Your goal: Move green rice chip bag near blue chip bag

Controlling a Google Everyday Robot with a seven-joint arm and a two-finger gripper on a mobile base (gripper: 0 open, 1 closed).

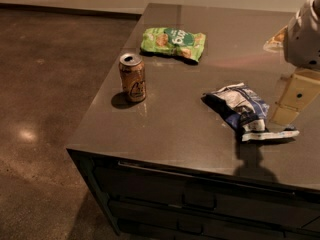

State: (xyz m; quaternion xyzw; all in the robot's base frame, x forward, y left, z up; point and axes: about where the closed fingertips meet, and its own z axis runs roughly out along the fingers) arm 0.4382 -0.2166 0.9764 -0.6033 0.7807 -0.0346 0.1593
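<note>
The green rice chip bag (173,42) lies flat on the dark countertop, toward the back. The blue chip bag (243,110) lies at the front right, its pale sealed end pointing right. My gripper (292,101) hangs at the right edge of the view, just right of the blue bag and well away from the green bag. It holds nothing that I can see.
A gold drink can (132,77) stands upright at the left, in front of the green bag. The countertop (170,129) ends in edges at the left and front, with drawers (200,199) below. The pale object (274,40) at the far right is part of my gripper.
</note>
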